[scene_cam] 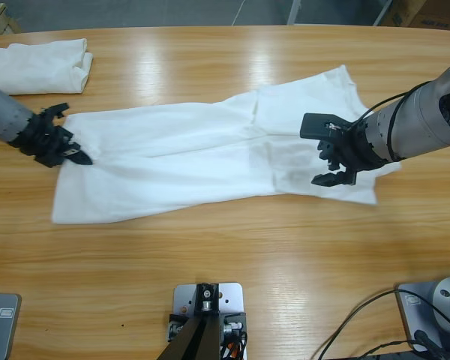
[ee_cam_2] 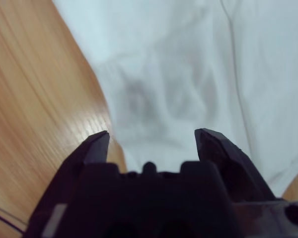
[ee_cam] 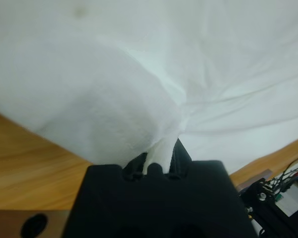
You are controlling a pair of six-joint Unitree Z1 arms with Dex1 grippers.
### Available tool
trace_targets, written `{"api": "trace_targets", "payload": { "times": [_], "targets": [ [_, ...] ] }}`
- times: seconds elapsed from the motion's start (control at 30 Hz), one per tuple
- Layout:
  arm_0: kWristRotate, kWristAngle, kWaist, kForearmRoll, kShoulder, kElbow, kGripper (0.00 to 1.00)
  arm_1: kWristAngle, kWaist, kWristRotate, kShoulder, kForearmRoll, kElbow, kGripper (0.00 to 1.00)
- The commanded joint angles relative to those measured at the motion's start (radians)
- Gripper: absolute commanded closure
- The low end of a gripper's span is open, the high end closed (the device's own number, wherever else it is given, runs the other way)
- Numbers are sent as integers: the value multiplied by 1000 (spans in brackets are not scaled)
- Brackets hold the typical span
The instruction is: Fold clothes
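T-shirt [scene_cam: 210, 161] spread across table [scene_cam: 232, 255] (folded garment [scene_cam: 37, 66] lies apart); left gripper [scene_cam: 76, 155] pinches its edge; right gripper [scene_cam: 331, 169] hovers open above it; next move likely calls for grasping

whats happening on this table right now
Two robot arms are folding a white T-shirt spread across the wooden table. The left claw is shut on the shirt's edge, with fabric pinched between its jaws. The right claw is open over the other end of the shirt, gripping nothing. A second white garment lies folded at the table's far corner.
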Motion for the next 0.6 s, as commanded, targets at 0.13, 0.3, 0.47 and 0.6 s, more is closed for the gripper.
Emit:
{"api": "trace_targets", "payload": {
  "times": [0.13,0.3,0.47,0.6],
  "targets": [
    [175,97,265,148,-14,-19,1000,-11,7,13,14,-1,29,299],
    [198,118,257,205,-27,-60,1000,-25,6,27,15,-1,29,299],
    [146,99,56,361,-111,-250,1000,-41,6,71,19,0,23,299],
    [31,77,-136,437,-93,-424,1000,-57,5,105,42,0,9,294]
  ]
}}
